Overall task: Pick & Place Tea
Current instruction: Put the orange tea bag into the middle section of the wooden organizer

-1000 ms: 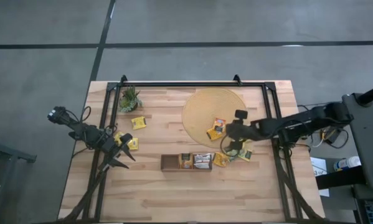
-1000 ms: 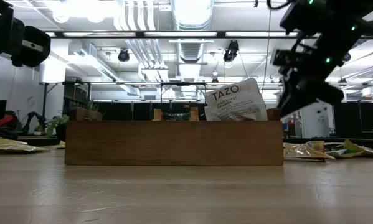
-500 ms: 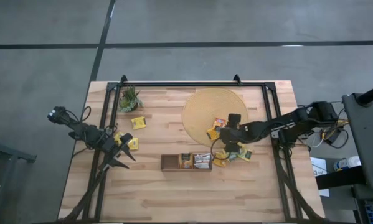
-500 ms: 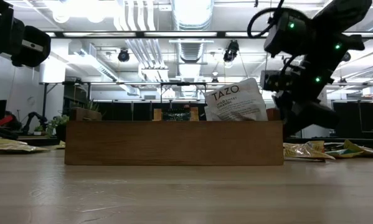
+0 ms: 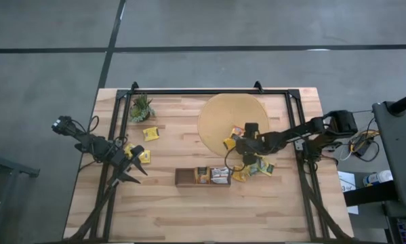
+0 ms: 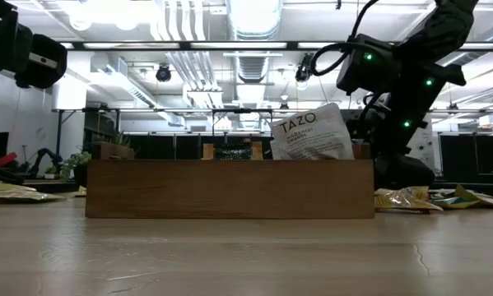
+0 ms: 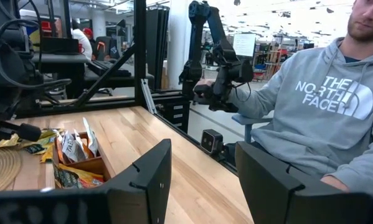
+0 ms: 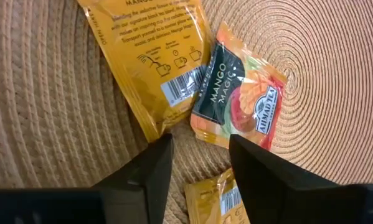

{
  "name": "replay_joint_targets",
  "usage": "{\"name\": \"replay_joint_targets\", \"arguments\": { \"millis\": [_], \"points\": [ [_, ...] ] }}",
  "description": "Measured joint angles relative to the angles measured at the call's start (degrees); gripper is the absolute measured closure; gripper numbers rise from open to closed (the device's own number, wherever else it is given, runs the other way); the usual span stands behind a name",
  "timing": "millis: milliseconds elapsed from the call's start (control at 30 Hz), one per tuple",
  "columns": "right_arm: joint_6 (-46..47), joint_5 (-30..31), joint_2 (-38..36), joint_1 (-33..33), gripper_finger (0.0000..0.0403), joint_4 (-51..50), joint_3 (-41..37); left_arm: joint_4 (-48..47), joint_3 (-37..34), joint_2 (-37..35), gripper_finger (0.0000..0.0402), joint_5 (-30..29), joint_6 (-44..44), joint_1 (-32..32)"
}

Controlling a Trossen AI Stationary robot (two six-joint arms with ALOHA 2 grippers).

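The wooden bench (image 5: 175, 203) carries a round woven mat (image 5: 219, 112) toward its far right and a dark oblong tray (image 5: 186, 177) nearer the middle. The right tool (image 8: 197, 163) hangs released, empty, over tea sachets (image 8: 239, 96) lying on the mat's near edge. The left tool (image 7: 202, 180), also released, waits at the bench's left side.

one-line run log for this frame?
right pincer: open, over mango sachet on round mat | left pincer: open, idle | tray: holds sachets
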Motion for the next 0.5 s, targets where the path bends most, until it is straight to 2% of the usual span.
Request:
{"name": "replay_joint_targets", "arguments": {
  "millis": [500],
  "points": [
    [-0.4,-1.0,-0.7,0.0,0.0300,1.2,0.3,0.0,0.0,0.0,0.0230,0.0,0.0,0.0]
  ]
}}
